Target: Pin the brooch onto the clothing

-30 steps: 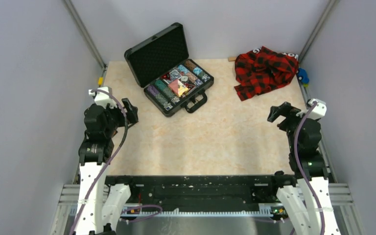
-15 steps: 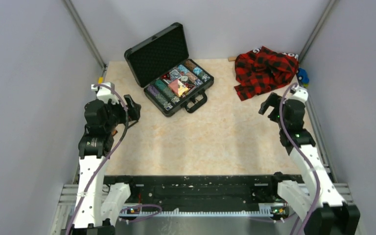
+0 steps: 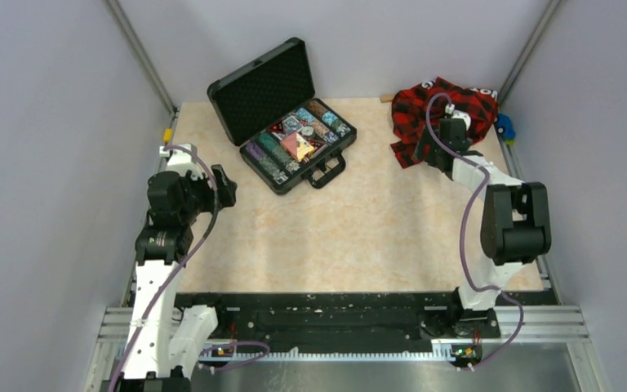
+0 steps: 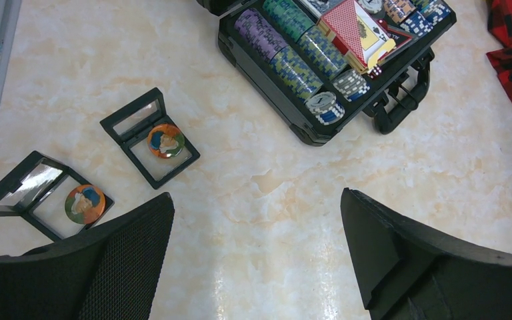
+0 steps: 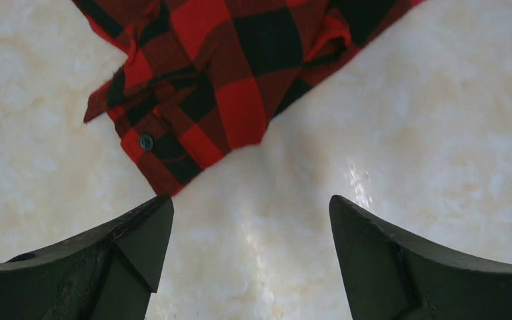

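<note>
Right gripper (image 5: pixel 250 203), jaws wide and empty, hovers just short of the checked shirt (image 5: pixel 240 87). Pinching only its loose near edge could drag the bunched cloth rather than spread it.

**A pale, enclosed setting**

A beige, marble-patterned table (image 3: pixel 359 237) is enclosed on three sides by plain pale grey walls (image 3: pixel 41 163). Slanted metal posts (image 3: pixel 140 57) are seen at the far corners. Soft glare is reflected from the table.
</note>
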Action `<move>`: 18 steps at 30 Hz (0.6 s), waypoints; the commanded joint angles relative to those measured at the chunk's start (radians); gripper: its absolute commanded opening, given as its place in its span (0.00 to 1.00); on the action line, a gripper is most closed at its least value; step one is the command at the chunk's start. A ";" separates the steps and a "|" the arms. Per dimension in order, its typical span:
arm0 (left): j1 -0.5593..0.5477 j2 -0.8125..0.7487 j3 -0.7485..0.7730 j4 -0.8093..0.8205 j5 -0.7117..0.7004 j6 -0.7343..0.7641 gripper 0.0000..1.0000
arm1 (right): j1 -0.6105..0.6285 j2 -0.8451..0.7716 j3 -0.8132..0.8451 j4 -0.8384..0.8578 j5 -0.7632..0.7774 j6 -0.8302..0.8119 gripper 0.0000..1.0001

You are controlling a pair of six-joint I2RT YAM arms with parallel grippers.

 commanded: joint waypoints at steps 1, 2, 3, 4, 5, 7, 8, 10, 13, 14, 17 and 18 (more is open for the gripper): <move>-0.019 -0.008 -0.001 0.023 -0.021 0.018 0.98 | -0.008 0.158 0.200 0.030 -0.008 -0.030 0.88; -0.022 -0.008 -0.002 0.023 -0.021 0.019 0.98 | -0.009 0.199 0.244 0.005 -0.003 -0.030 0.83; -0.027 -0.006 -0.002 0.023 -0.022 0.019 0.98 | -0.008 0.244 0.289 -0.030 0.018 -0.018 0.77; -0.028 -0.007 -0.002 0.022 -0.025 0.020 0.99 | -0.008 0.283 0.337 -0.067 0.039 -0.009 0.72; -0.028 -0.008 -0.002 0.021 -0.027 0.021 0.99 | -0.008 0.319 0.376 -0.108 0.049 -0.010 0.68; -0.028 -0.010 -0.003 0.020 -0.031 0.022 0.99 | -0.009 0.368 0.432 -0.130 0.061 -0.007 0.64; -0.028 -0.012 -0.003 0.020 -0.033 0.022 0.99 | -0.009 0.383 0.446 -0.130 0.056 -0.008 0.59; -0.028 -0.011 -0.003 0.020 -0.034 0.022 0.99 | -0.008 0.400 0.472 -0.135 0.038 -0.013 0.44; -0.028 -0.011 -0.003 0.019 -0.038 0.022 0.99 | -0.008 0.368 0.479 -0.145 0.001 -0.019 0.03; -0.028 -0.011 -0.004 0.019 -0.039 0.022 0.99 | -0.007 0.337 0.463 -0.142 -0.005 -0.022 0.00; -0.054 -0.012 -0.004 0.019 -0.042 0.022 0.99 | 0.015 0.188 0.381 -0.141 0.001 -0.032 0.00; -0.055 -0.013 -0.004 0.019 -0.042 0.022 0.99 | 0.032 0.125 0.349 -0.149 0.014 -0.038 0.00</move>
